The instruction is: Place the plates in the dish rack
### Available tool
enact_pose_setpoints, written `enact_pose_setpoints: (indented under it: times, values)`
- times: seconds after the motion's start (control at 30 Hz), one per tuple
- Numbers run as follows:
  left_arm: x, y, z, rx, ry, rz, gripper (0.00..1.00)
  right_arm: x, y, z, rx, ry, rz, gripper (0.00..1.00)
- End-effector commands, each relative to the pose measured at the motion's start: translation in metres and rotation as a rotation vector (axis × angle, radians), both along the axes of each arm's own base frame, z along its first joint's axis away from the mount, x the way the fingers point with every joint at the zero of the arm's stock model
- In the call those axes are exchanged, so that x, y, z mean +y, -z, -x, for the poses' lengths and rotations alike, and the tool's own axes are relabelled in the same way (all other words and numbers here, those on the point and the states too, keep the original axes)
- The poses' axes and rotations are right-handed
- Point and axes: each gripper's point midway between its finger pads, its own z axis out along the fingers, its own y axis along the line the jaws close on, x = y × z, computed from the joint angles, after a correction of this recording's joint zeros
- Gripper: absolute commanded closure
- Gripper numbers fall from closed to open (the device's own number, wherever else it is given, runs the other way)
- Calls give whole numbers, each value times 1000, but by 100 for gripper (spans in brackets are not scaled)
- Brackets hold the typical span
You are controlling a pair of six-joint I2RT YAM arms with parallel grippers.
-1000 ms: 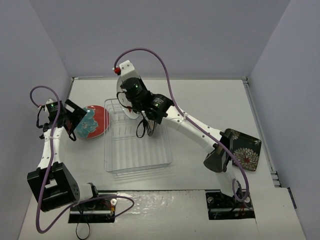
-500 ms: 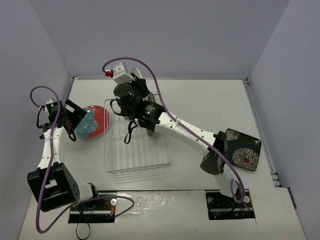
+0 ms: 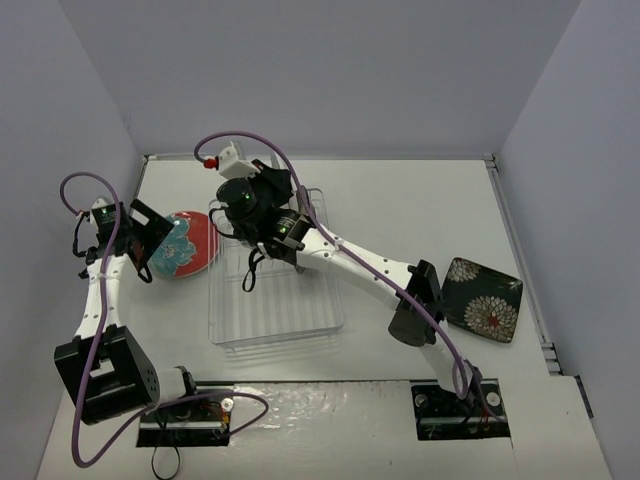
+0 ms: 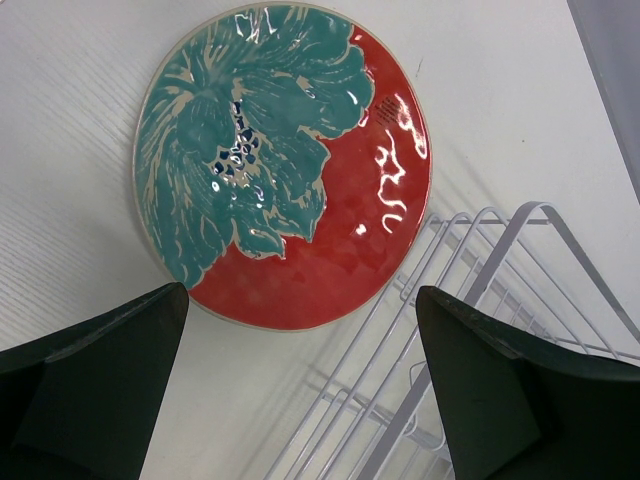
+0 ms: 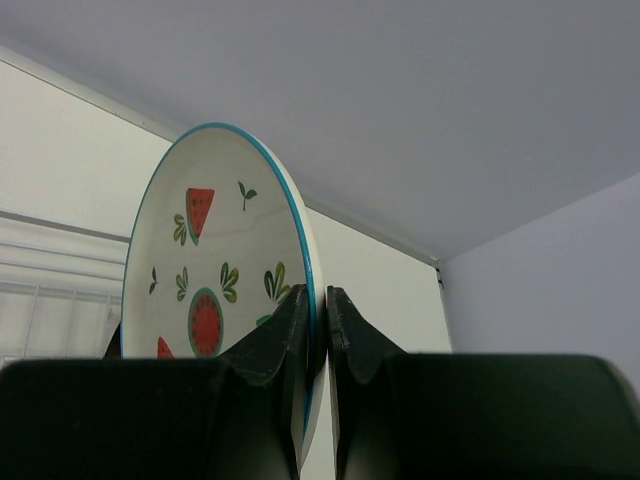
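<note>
Fingers (image 5: pixel 268 352) astride watermelon plate (image 5: pixel 215 265); rack (image 3: pixel 290 312) below

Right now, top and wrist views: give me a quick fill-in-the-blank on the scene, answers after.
1. The right pincer is shut on the rim of the white plate painted with ___ slices.
2. The left pincer hangs ___ above the red plate.
3. The red plate lies on the table, on the ___ side of the dish rack.
4. The black flowered plate is ___ in shape.
Missing: watermelon; open; left; square.

Red teal-flowered plate (image 4: pixel 285 165); white watermelon plate (image 5: pixel 215 280), teal-rimmed; black white-flowered plate (image 3: pixel 483 297)
</note>
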Motion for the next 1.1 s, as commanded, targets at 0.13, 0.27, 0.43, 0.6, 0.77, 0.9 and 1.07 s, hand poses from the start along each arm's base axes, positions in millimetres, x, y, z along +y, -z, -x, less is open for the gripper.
enact_pose_setpoints:
  times: [0.13, 0.27, 0.43, 0.6, 0.77, 0.9, 1.07]
  values:
    - [3, -27, -7, -97, 15, -37, 3, -9, -14, -5, -35, 36, -120, 100]
    - [2, -26, -7, -93, 18, -35, 3, -10, 0, -10, -21, 47, -99, 100]
    - [3, -26, -7, -94, 16, -36, 3, -9, 5, -11, -17, 51, -90, 100]
    - [3, -26, -7, -96, 17, -36, 3, -12, 20, -12, 5, 74, -30, 100]
    - [2, -25, -7, -95, 18, -35, 3, -6, 31, -13, 33, 44, -33, 100]
    - [2, -25, -7, -95, 19, -34, 3, -3, 44, -14, 57, 37, -60, 100]
    - [2, -25, -8, -99, 22, -32, 3, 0, 68, -15, 105, 14, -117, 100]
